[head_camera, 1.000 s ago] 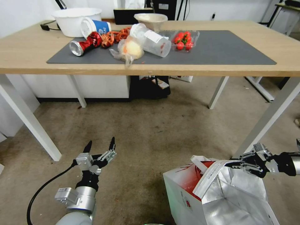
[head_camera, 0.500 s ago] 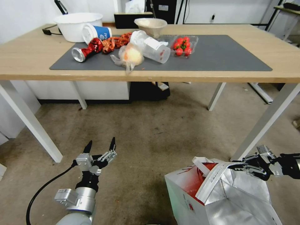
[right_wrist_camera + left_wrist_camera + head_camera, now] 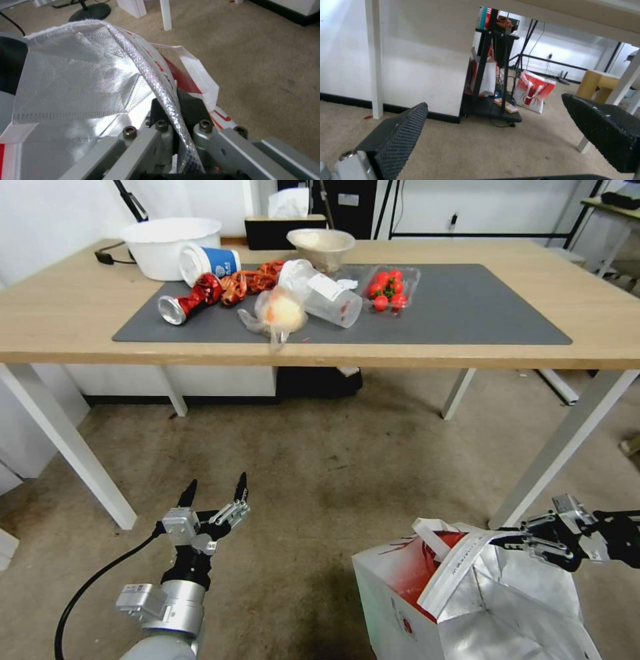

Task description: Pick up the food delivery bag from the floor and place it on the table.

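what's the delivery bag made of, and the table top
The food delivery bag looks like white paper or woven fabric outside, red on the sides, with a shiny, crinkled silver foil lining. The right hand is shut on its rim. The table top looks like matt light wood or laminate, with faint grain.
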Controlling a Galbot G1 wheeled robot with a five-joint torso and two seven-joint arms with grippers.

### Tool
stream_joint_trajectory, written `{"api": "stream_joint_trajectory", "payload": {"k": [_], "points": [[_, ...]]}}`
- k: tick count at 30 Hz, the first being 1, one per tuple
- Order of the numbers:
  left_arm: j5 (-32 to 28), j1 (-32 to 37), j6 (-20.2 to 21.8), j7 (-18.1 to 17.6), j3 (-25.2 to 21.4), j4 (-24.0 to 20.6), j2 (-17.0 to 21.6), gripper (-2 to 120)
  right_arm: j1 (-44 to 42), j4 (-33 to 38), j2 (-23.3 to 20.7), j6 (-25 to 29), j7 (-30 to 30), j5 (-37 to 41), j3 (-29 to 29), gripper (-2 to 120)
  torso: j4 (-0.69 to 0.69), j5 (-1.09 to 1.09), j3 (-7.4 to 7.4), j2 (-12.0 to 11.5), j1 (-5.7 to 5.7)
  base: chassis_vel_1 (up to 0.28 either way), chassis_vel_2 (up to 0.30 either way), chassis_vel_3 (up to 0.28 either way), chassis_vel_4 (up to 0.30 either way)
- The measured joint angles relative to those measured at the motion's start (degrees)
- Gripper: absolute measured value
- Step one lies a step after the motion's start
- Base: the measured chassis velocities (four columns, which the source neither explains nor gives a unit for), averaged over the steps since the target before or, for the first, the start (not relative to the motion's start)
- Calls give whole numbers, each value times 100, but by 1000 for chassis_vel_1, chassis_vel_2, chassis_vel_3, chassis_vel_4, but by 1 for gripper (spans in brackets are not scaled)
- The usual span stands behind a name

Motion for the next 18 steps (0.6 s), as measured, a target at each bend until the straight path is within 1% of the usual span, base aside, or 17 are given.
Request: {"api": "stream_joint_trajectory", "payload": {"k": [5,6,9,10,13,18], "points": [[0,-8,-1,-1,-2,0,7,100,23,-2,-36,1,5,5,0,0,0,0,90,119,31,0,0,0,0],[0,-8,-1,-1,-2,0,7,100,23,-2,-36,1,5,5,0,0,0,0,90,119,31,0,0,0,0],[-2,-25,0,0,-2,3,11,100,50,-12,-66,1,10,16,-10,0,0,0,158,212,56,0,0,0,0],[-2,-25,0,0,-2,3,11,100,50,-12,-66,1,10,16,-10,0,0,0,158,212,56,0,0,0,0],[-12,-60,37,12,-16,24,11,100,79,-23,-69,1,12,19,-43,0,0,0,224,309,89,0,0,0,0],[-24,-82,64,13,-19,35,18,100,144,-38,-55,1,14,13,-104,0,0,0,283,396,115,0,0,0,0]]}}
